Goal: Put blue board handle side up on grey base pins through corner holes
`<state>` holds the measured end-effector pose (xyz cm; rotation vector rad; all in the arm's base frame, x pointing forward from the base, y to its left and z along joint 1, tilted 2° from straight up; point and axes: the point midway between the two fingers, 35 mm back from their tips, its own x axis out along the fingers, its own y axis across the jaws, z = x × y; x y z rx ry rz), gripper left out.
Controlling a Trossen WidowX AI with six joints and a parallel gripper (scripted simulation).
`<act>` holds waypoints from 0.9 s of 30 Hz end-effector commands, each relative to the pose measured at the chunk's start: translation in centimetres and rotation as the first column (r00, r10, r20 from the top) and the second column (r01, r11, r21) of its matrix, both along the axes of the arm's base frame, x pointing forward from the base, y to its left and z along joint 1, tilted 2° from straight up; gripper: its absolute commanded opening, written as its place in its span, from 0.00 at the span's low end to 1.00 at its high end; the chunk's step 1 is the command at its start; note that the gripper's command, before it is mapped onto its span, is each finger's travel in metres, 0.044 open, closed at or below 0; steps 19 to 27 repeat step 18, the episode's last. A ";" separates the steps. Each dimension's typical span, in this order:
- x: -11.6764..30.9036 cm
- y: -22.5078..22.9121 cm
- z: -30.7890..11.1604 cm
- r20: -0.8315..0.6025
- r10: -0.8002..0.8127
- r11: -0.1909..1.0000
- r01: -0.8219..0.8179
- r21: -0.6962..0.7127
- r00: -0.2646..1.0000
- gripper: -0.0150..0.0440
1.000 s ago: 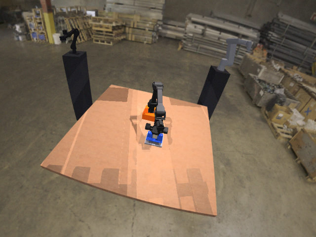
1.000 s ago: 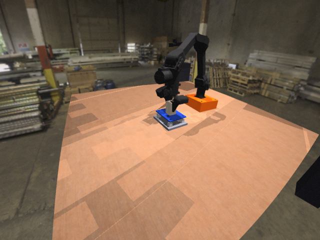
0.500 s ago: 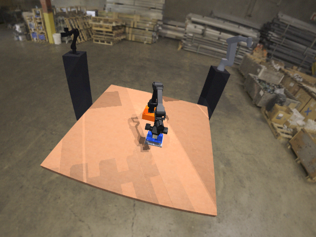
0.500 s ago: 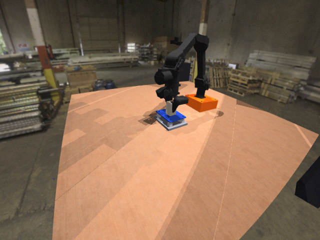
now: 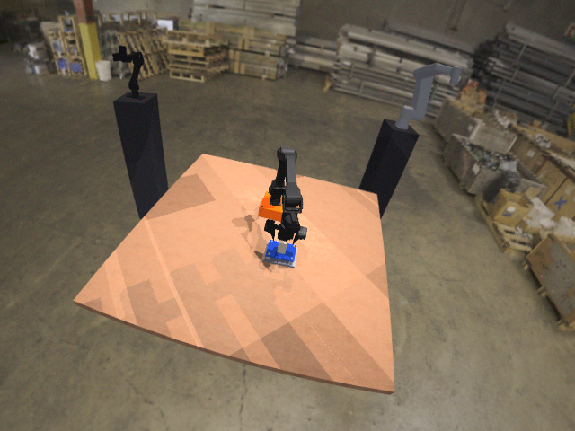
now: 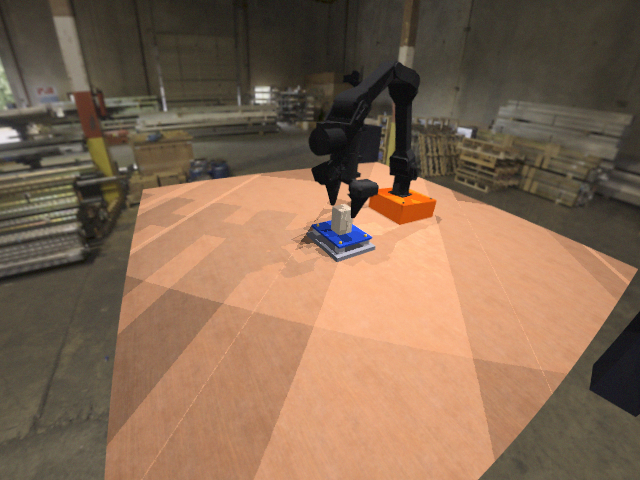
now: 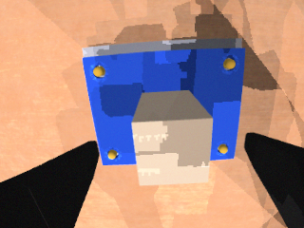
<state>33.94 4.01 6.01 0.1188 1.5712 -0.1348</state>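
Note:
The blue board (image 5: 288, 258) (image 6: 356, 239) (image 7: 159, 76) lies level on the grey base (image 5: 282, 265) (image 6: 355, 253) (image 7: 128, 49), handle side up. In the wrist view a gold pin shows in each of the four corner holes. The beige square handle (image 5: 281, 247) (image 6: 341, 219) (image 7: 172, 149) stands upright on the board. My gripper (image 5: 284, 241) (image 6: 342, 209) (image 7: 171, 144) is wide open, its fingertips on either side of the handle near its top, with a gap to it on both sides. The posts under the board are mostly hidden.
The orange block (image 5: 270, 213) (image 6: 416, 210) under the arm's foot stands behind the base. Two dark pillars (image 5: 140, 153) (image 5: 389, 162) with other arms on top stand beyond the table (image 5: 208, 287) (image 6: 403, 289).

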 end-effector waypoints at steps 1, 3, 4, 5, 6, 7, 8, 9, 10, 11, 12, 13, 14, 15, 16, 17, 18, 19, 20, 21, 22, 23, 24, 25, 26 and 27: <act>0.0 0.0 1.1 0.002 0.000 1.000 0.000 0.001 1.000 1.00; 0.0 0.0 2.1 0.003 0.000 1.000 0.000 0.001 1.000 1.00; 0.0 0.0 3.3 0.004 0.000 1.000 0.000 0.001 1.000 1.00; -0.1 0.0 4.5 0.005 0.000 1.000 0.000 0.001 1.000 1.00; -0.2 0.0 5.2 0.005 0.000 1.000 0.000 0.001 1.000 1.00; -0.2 0.0 5.4 0.005 0.000 1.000 0.000 0.001 1.000 1.00; -0.2 0.0 5.4 0.005 0.000 1.000 0.000 0.001 1.000 1.00; -0.2 0.0 5.4 0.005 0.000 1.000 0.000 0.001 1.000 1.00; -0.2 0.0 5.4 0.005 0.000 1.000 0.000 0.001 1.000 1.00; -0.2 0.0 5.4 0.005 0.000 1.000 0.000 0.001 1.000 1.00; -0.2 0.0 5.4 0.005 0.000 1.000 0.000 0.001 1.000 1.00; -0.2 0.0 5.4 0.005 0.000 1.000 0.000 0.001 1.000 1.00; -0.2 0.0 5.4 0.005 0.000 1.000 0.000 0.001 1.000 1.00; -0.2 0.0 5.4 0.005 0.000 1.000 0.000 0.001 1.000 1.00; -0.2 0.0 5.4 0.005 0.000 1.000 0.000 0.001 1.000 1.00; -0.2 0.0 5.4 0.005 0.000 1.000 0.000 0.001 1.000 1.00; -0.2 0.0 5.4 0.005 0.000 1.000 0.000 0.001 1.000 1.00; -0.2 0.0 5.4 0.005 0.000 1.000 0.000 0.001 1.000 1.00; -0.2 0.0 5.4 0.005 0.000 1.000 0.000 0.001 1.000 1.00; -0.2 0.0 5.4 0.005 0.000 1.000 0.000 0.001 1.000 1.00; -0.2 0.0 5.4 0.005 0.000 1.000 0.000 0.001 1.000 1.00; -0.2 0.0 5.4 0.005 0.000 1.000 0.000 0.001 1.000 1.00; -0.2 0.0 5.4 0.005 0.000 1.000 0.000 0.001 1.000 1.00; -0.2 0.0 5.4 0.005 0.000 1.000 0.000 0.001 1.000 1.00; -0.2 0.0 5.4 0.005 0.000 1.000 0.000 0.001 1.000 1.00; -0.2 0.0 5.4 0.005 0.000 1.000 0.000 0.001 1.000 1.00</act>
